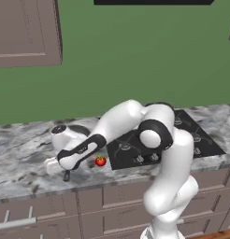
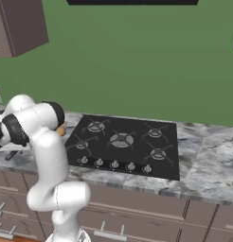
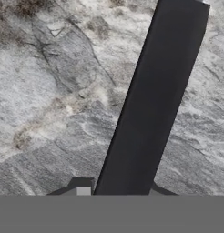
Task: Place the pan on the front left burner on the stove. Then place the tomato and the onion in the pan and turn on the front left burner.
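Note:
The pan lies on the counter left of the stove, mostly hidden behind my wrist. Its long dark handle runs from the bottom centre of the hand view to the top right. My gripper is low over the counter, and its fingertips press the handle from both sides. The red tomato rests on the counter just right of the hand. A yellow-brown bit of the onion peeks out behind my arm. The front left burner is bare.
Silver knobs line the stove's front edge. Grey marble counter continues right of the stove. A brown wall cabinet hangs at the upper left, and drawers sit below the counter edge.

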Tool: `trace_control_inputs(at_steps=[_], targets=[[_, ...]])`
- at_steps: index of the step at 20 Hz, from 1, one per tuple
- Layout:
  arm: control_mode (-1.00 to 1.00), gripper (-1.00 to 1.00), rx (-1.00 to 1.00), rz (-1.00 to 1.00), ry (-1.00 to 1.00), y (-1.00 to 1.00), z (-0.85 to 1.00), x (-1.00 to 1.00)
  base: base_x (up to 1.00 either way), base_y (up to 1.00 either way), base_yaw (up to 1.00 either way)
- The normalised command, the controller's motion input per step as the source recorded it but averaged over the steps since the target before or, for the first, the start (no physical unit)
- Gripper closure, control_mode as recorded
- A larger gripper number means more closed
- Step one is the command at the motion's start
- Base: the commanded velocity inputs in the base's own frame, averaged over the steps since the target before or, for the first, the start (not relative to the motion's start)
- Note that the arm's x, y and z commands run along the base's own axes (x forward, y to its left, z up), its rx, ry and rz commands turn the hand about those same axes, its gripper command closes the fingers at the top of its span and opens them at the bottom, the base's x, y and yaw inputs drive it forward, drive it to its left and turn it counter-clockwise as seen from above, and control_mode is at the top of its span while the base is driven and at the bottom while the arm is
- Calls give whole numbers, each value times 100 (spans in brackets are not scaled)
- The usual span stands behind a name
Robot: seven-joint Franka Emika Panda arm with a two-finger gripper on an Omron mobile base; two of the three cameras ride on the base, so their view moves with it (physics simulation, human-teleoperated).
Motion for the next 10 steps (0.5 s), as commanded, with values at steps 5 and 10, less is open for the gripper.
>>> trace_control_inputs(at_steps=[5, 10], targets=[[-100, 100, 11, 0, -13, -24, 27, -25, 0, 0, 0], [-100, 100, 16, -1, -3, -18, 76, -21, 0, 0, 0]])
